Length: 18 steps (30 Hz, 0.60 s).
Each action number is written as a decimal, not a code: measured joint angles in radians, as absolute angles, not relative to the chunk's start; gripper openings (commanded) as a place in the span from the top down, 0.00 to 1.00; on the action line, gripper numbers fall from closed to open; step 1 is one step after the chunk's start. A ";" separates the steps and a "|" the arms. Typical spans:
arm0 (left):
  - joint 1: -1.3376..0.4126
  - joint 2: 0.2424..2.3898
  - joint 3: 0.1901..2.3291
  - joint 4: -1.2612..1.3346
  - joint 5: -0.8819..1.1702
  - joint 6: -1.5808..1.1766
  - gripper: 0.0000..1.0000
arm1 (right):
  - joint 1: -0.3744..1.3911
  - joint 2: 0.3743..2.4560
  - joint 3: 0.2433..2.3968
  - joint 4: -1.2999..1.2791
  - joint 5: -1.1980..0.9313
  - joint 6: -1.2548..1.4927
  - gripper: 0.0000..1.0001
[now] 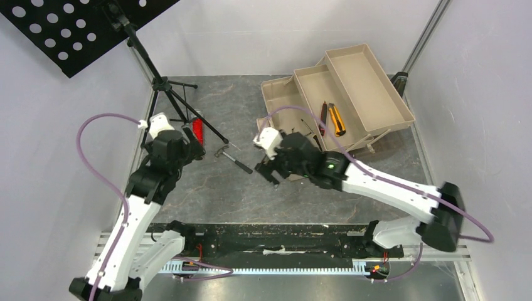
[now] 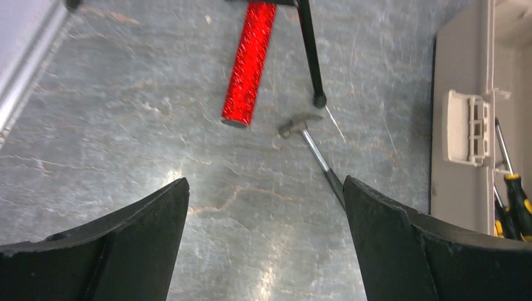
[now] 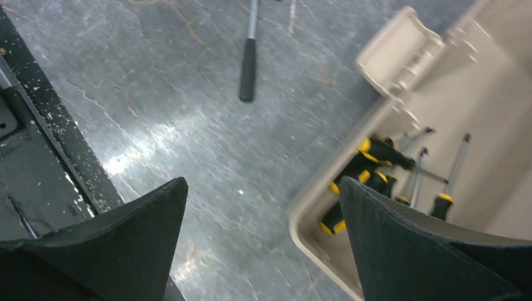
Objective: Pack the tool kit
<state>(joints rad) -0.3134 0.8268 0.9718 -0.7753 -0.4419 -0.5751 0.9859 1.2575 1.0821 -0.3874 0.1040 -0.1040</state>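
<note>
The tan-brown toolbox (image 1: 351, 94) stands open at the back right with its trays folded out. An orange and a red utility knife (image 1: 332, 118) lie in the middle tray. Several yellow-and-black screwdrivers (image 3: 370, 164) lie in the bottom compartment and also show in the left wrist view (image 2: 516, 204). A small hammer (image 1: 235, 157) lies on the table between the arms; it also shows in both wrist views (image 2: 312, 145) (image 3: 248, 63). My left gripper (image 2: 263, 210) is open and empty above bare table, left of the hammer. My right gripper (image 3: 263, 197) is open and empty over the toolbox's near corner (image 3: 317, 229).
A glittery red bar (image 2: 249, 63) lies beside a leg (image 2: 310, 56) of the black tripod music stand (image 1: 160, 78) at the back left. The toolbox's pale latch (image 2: 467, 128) faces the table's middle. A black rail (image 1: 276, 235) runs along the near edge.
</note>
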 measured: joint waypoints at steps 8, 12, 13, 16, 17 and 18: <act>-0.310 0.606 0.841 -0.719 -0.582 -0.548 0.02 | 1.080 1.693 1.362 -0.395 0.135 -0.104 0.16; -0.308 0.546 0.820 -0.698 -0.634 -0.543 0.02 | 1.079 1.871 1.462 -0.408 0.149 -0.104 0.24; -0.306 0.532 0.817 -0.693 -0.648 -0.542 0.02 | 1.077 1.919 1.494 -0.414 0.153 -0.102 0.26; -0.295 0.513 0.812 -0.680 -0.676 -0.534 0.02 | 1.069 2.027 1.564 -0.422 0.155 -0.096 0.36; -0.291 0.511 0.812 -0.678 -0.683 -0.532 0.02 | 1.066 2.052 1.582 -0.424 0.154 -0.093 0.40; -0.286 0.511 0.812 -0.677 -0.689 -0.530 0.02 | 1.062 2.084 1.605 -0.424 0.151 -0.089 0.42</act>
<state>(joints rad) -0.2863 0.5106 0.8116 -0.6769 -0.6891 -0.5297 1.0618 2.0838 1.6054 -0.4240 0.1513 -0.0887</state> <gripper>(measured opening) 0.977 0.656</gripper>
